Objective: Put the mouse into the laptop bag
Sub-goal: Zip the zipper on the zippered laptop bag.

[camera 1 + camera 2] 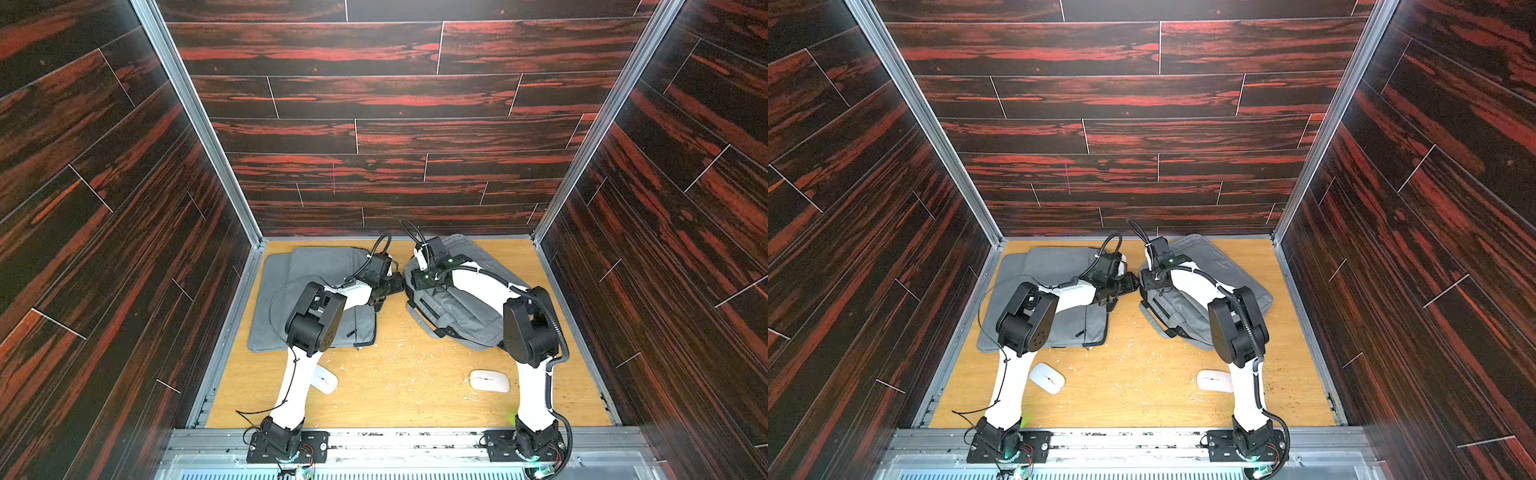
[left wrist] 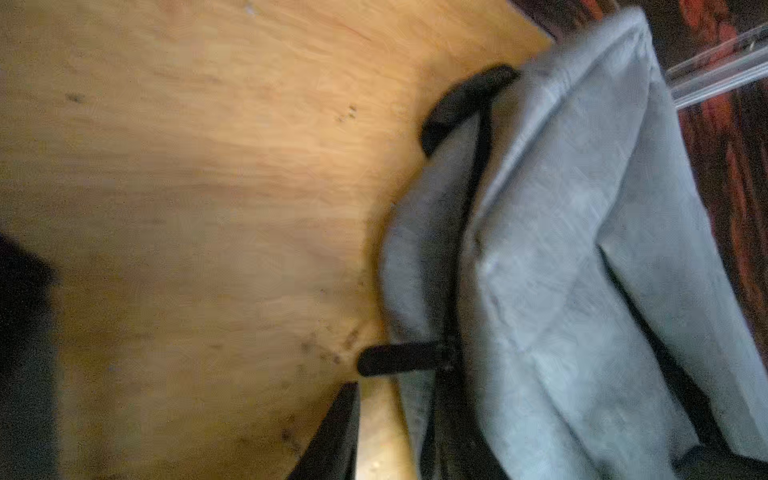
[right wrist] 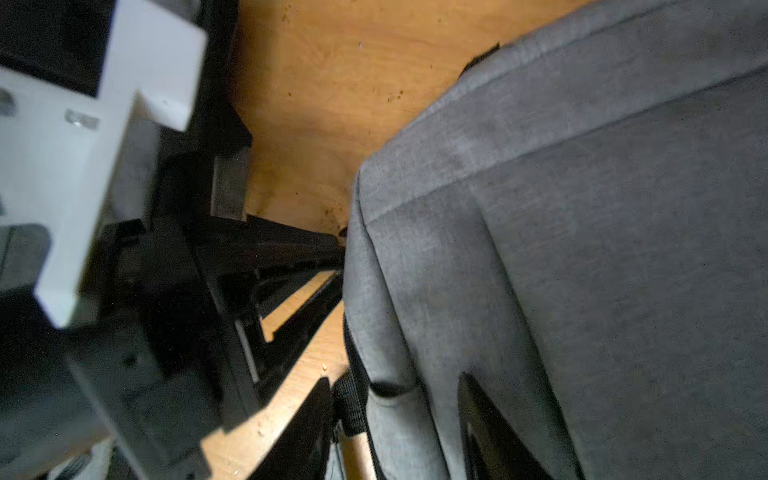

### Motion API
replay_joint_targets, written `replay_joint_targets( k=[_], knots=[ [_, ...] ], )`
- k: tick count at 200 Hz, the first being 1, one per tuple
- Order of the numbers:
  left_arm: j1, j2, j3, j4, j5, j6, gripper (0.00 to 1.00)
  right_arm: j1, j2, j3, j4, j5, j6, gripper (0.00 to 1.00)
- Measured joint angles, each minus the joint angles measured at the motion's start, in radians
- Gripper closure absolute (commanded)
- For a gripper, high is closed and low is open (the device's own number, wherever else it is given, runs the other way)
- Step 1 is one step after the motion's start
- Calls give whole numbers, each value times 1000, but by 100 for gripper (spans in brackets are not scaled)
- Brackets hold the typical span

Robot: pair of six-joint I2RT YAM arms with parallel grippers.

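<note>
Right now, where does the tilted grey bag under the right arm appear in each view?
Both top views: tilted grey bag at the back of the table, right of centre.
Left wrist: fills about half the frame.
Right wrist: fills most of the frame.
Shared landmark: the table's bare wood.

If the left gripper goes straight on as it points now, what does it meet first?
The left gripper likely meets the side edge of the grey fabric laptop bag under the right arm; tips look nearly there, contact unclear.

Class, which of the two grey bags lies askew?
The right bag, turned at a slant to the walls; the left bag lies square.
</note>
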Motion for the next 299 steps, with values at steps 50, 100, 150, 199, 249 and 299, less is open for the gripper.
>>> replay_joint_targets(
  k=[50,100,150,199,249,299],
  knots=[
    [-25,49,100,-85,-32,59,89,0,7,4,0,-10,8,49],
    [-24,51,106,-101,-44,78,100,0,27,26,-2,-24,19,49],
    [-23,2,-15,-16,-41,55,100,-6,130,146,-19,-64,48,49],
    [-39,-111,-219,78,-26,-4,100,-7,288,364,-66,-68,76,88],
    [-42,-129,-257,107,-12,-43,100,-10,306,361,-64,-87,86,83],
    [-47,-129,-256,101,9,-62,100,-6,148,156,-42,-143,72,59]
  ],
)
